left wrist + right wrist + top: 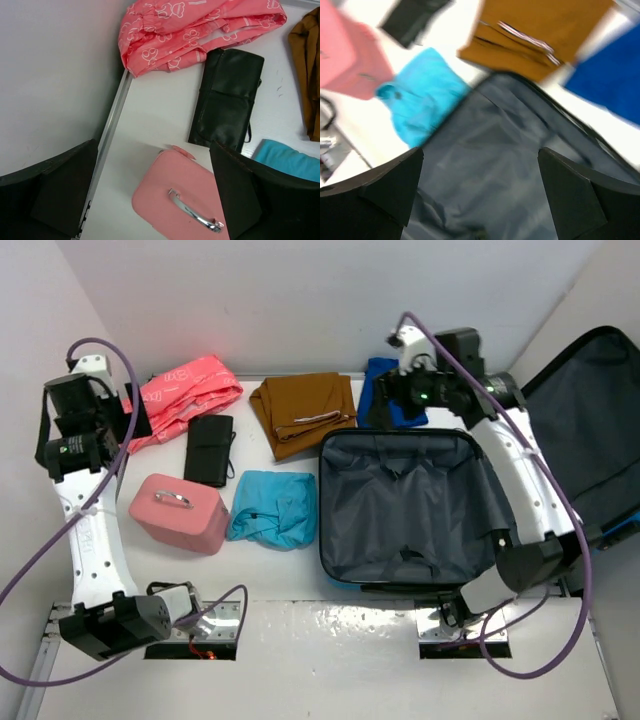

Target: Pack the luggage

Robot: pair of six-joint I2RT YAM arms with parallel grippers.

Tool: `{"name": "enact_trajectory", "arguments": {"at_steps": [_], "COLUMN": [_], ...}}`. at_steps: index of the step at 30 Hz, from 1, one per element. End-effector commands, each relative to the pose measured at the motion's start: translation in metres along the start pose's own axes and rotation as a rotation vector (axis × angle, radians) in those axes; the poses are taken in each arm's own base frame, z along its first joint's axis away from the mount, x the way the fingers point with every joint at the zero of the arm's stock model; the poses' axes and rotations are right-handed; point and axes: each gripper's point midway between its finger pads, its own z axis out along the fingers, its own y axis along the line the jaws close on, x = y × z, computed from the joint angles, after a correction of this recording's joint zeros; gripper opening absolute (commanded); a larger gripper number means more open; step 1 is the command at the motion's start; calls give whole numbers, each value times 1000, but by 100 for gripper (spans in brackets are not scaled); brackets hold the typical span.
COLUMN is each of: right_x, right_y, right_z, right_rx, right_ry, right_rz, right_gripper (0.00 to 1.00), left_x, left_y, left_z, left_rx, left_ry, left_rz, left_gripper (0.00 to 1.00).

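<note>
Luggage [410,505] lies open on the bench [150,115], directly below and ahead of the right fingers [385,190]. Its creased grey fabric lining fills the gap between them. Right fingers are apart, nothing gripped. Right arm [520,460] is stretched forward with the wrist at the luggage's far rim; the wrist view is blurred. Left fingers [60,190] are also apart and empty, with the luggage well off to their right. Left arm [90,530] runs up the bench's left edge, fingers above a rigid pink case [175,200] with a chrome handle. A black folded pouch [227,97] lies just beyond it.
</note>
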Motion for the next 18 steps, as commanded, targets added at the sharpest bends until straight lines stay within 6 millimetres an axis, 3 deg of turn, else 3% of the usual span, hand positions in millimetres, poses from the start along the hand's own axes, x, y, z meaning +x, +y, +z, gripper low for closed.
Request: {"name": "enact_trajectory", "arguments": {"at_steps": [1, 2, 3, 4, 5, 6, 8, 9, 10, 11, 12, 13, 14, 15, 16, 17, 18], "right_x": [-36, -45, -48, -56, -51, -63, -62, -70, -68, -72, -61, -53, -74, -46, -38, -45, -25], "right_y": [60, 83, 93, 120, 145, 159, 207, 221, 254, 264, 272, 293, 304, 305, 324, 329, 342], "right_z": [20, 37, 44, 51, 78, 82, 114, 122, 135, 151, 166, 168, 169, 187, 188, 189, 199], "right_rx": [-177, -233, -255, -309, -366, -388, -477, -506, -565, -584, -601, -654, -683, -691, -724, -743, -770], "right_ry": [-75, -73, -74, -101, -65, -97, -80, -115, -134, -166, -154, -155, -276, -221, -226, -278, -239], "right_rz": [-101, -122, -121, -168, -165, -181, -184, -190, -209, -203, -204, -207, -230, -205, -220, -234, -232], "right_gripper": [95, 93, 91, 88, 86, 80, 76, 72, 71, 71, 69, 68, 68, 68, 68, 68, 70], "left_x": [-17, -14, -13, -12, -7, -2, 3, 3, 5, 7, 4, 4, 6, 1, 0, 3, 0], "left_y": [-1, 6, 8, 10, 12, 16, 21, 21, 20, 20, 20, 19, 18, 17, 18, 20, 23], "left_z": [-30, -34, -41, -45, -50, -53, -67, -73, -81, -85, -89, -96, -100, -106, -109, -112, -114], "left_rx": [81, 62, 61, 60, 57, 56, 42, 52, 52, 52, 52, 52, 55, 53, 40, 26, 1], "left_ry": [-70, -66, -70, -71, -58, -49, -61, -70, -77, -74, -81, -86, -71, -84, -83, -70, -67], "left_rz": [26, 36, 31, 36, 38, 36, 36, 27, 23, 23, 20, 5, -9, -28, -46, -65, -95], "left_gripper": [100, 100, 100, 100, 100, 100, 100, 100, 100, 100, 100, 100, 100, 100, 100, 100, 100]}}
